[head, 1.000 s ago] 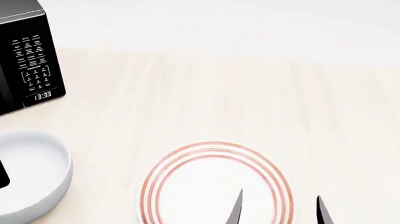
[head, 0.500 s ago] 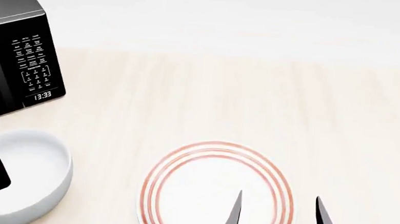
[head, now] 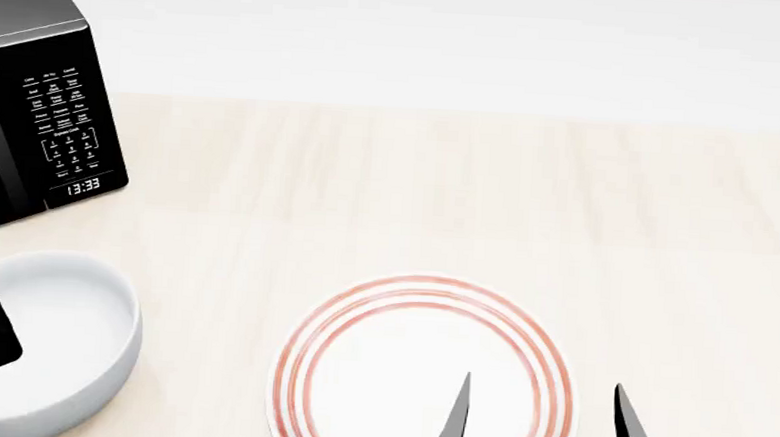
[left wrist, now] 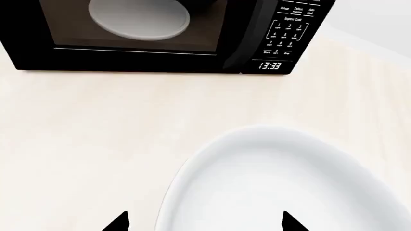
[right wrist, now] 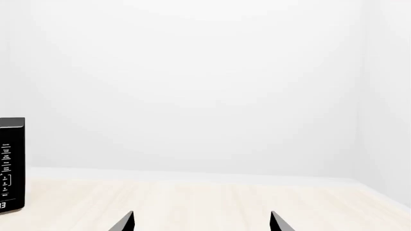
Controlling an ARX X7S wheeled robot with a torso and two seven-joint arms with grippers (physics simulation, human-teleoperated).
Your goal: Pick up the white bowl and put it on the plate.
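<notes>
Bowl: the white bowl (head: 50, 346) is sitting on the table (head: 498, 204) at the head view's near left, well left of the plate (head: 422, 375) and apart from it.
Plate: it is lying on the table near the front, right of centre.
Microwave: the microwave (head: 29, 89) is standing at the far left, behind the bowl.
Left gripper: the left gripper (left wrist: 202, 222) is straddling the bowl's rim, one fingertip outside, one over the inside.
Right gripper: the right gripper (head: 539, 427) is hanging over the plate's right edge.
</notes>
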